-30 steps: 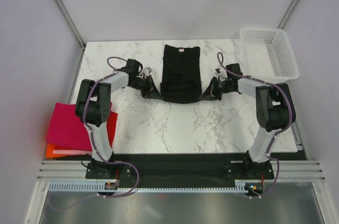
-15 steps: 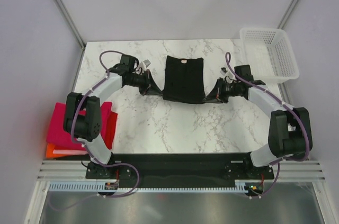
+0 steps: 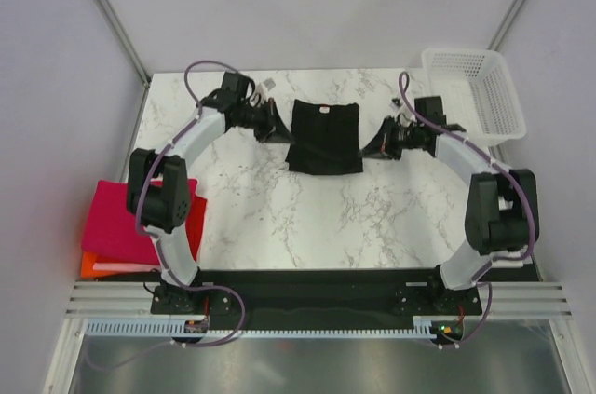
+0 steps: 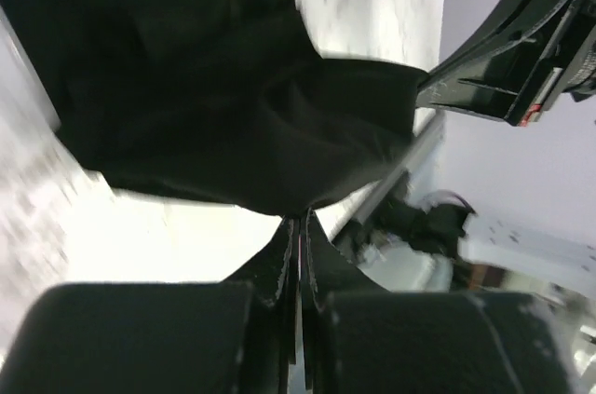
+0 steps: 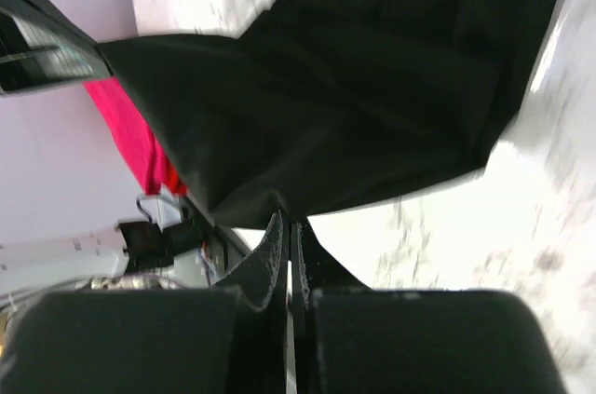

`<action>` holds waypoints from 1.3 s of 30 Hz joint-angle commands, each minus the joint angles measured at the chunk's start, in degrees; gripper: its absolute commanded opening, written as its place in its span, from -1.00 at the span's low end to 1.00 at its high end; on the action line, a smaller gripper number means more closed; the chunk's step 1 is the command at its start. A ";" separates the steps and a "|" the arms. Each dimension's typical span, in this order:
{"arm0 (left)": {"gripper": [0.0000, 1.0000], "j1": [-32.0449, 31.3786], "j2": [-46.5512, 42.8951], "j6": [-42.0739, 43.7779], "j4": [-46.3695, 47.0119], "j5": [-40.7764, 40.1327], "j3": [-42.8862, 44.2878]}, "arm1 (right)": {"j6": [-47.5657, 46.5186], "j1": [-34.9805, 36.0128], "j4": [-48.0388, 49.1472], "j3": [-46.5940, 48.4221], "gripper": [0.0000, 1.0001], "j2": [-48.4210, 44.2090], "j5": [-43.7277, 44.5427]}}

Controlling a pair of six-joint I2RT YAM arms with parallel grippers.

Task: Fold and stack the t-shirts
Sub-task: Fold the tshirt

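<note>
The black t-shirt (image 3: 324, 136) lies in the middle of the marble table (image 3: 307, 217), its near part doubled back over the rest. My left gripper (image 3: 281, 128) is shut on its left corner and my right gripper (image 3: 372, 145) is shut on its right corner, both corners raised off the table. In the left wrist view the fingertips (image 4: 300, 220) pinch black cloth (image 4: 205, 87). The right wrist view shows the same pinch (image 5: 291, 222) on the cloth (image 5: 372, 77). A folded magenta-pink shirt (image 3: 119, 220) tops a stack with red (image 3: 195, 226) and orange (image 3: 91, 265) ones at the table's left edge.
A white plastic mesh basket (image 3: 477, 96) hangs over the far right corner of the table. Grey walls close in behind and on both sides. The arms' bases stand on a black rail (image 3: 317, 287) at the near edge.
Both grippers have moved toward the far side of the table, carrying the shirt's near corners with them. The shirt now looks shorter. Both arms have stretched out.
</note>
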 commanded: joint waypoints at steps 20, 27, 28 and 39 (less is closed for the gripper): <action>0.30 1.31 25.61 19.87 0.43 -20.71 34.95 | 1.74 -2.29 18.62 34.46 0.29 31.07 -0.26; 0.36 2.01 31.15 15.31 -0.29 -19.04 35.39 | 1.92 -1.15 18.36 36.21 0.24 36.77 -0.79; 0.36 2.10 31.68 14.95 -0.55 -18.78 35.56 | 1.75 -0.97 18.27 36.74 0.23 37.39 -0.79; 0.30 2.72 36.08 7.94 1.90 -7.46 33.28 | 1.66 -0.18 17.83 38.32 0.22 42.40 -0.17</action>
